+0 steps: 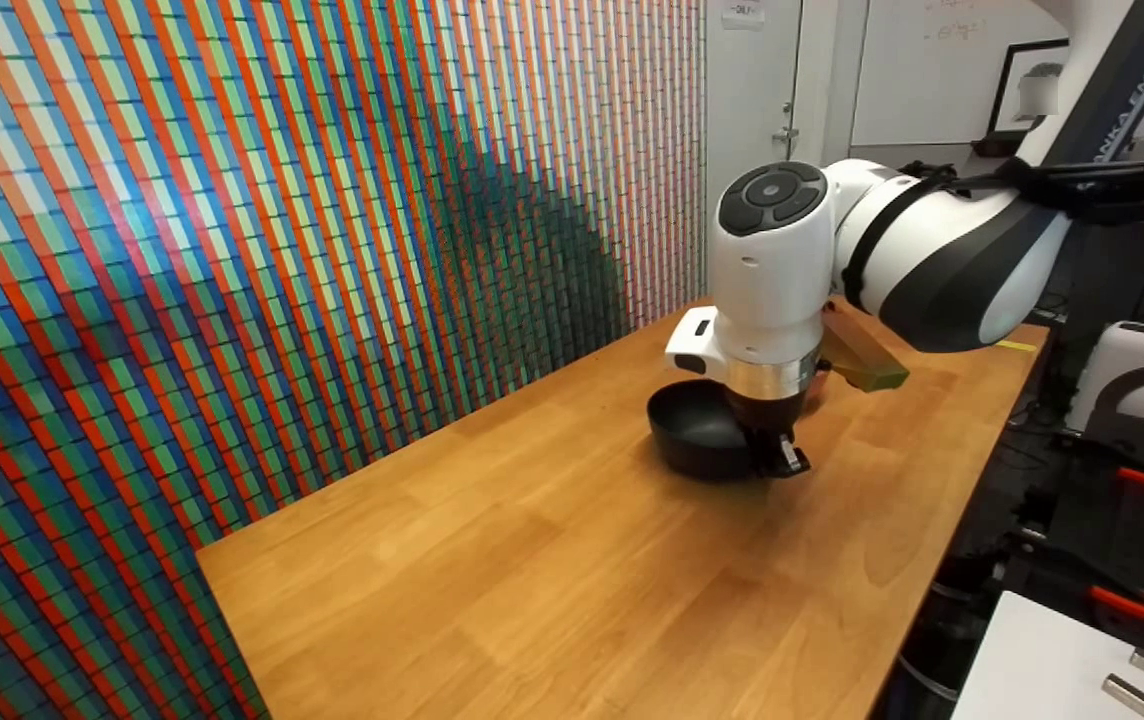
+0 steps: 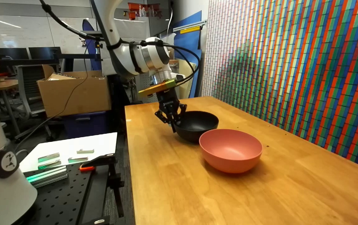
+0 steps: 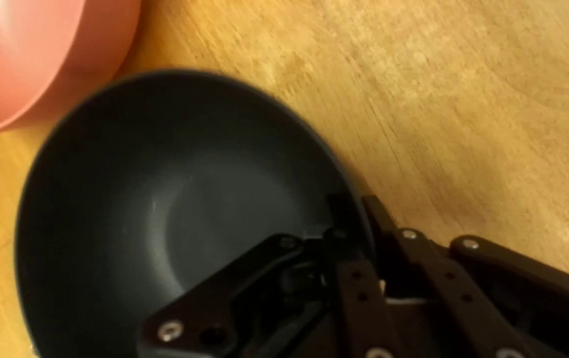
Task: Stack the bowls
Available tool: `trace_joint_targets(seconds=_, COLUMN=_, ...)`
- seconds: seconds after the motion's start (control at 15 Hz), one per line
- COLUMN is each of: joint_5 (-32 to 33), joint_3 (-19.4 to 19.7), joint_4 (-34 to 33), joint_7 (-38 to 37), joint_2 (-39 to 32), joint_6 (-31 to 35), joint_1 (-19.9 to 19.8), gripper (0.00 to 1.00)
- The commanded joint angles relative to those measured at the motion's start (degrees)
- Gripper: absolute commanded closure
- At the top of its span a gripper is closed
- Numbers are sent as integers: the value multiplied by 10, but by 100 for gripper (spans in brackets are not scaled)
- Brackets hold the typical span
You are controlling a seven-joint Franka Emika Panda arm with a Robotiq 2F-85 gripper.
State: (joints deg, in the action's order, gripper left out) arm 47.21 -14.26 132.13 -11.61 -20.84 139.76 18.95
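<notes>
The gripper (image 3: pixel 355 206) seemed clamped on the black bowl (image 2: pixel 197 125), at the rim away from the salmon bowl (image 2: pixel 231 151).

The tabletop (image 2: pixel 169 184) was smooth, grained wood. The black bowl (image 3: pixel 220 199) and salmon-red bowl (image 2: pixel 230 150) looked smooth and satiny. The hand (image 3: pixel 359 211) had shiny metal screws (image 3: pixel 170 330).

We saw a butcher-block tabletop (image 1: pixel 492 590) with planks of paler and darker brown. On it a salmon-pink bowl (image 2: pixel 231 151) stood upright, with a black bowl (image 2: pixel 196 127) just beside it; whether the two touched, we could not tell. A yellow strip (image 1: pixel 1016 345) lay near one edge, and small dark specks (image 2: pixel 268 146) dotted the wood.
</notes>
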Motion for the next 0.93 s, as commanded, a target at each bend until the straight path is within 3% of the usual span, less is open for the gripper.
trace_joint_targets(seconds=0.0, joint_5=-1, joint_3=13, joint_4=4, joint_7=10, joint_2=26, joint_6=6, joint_1=-2, gripper=100)
trace_joint_targets(seconds=0.13, joint_5=-5, joint_3=16, joint_4=12, joint_7=9, joint_2=43, joint_6=9, joint_1=-8, gripper=95)
trace_joint_targets(seconds=0.87, joint_5=-59, joint_3=54, joint_4=31, joint_7=-4, joint_2=174, joint_6=-5, joint_1=-68, gripper=95)
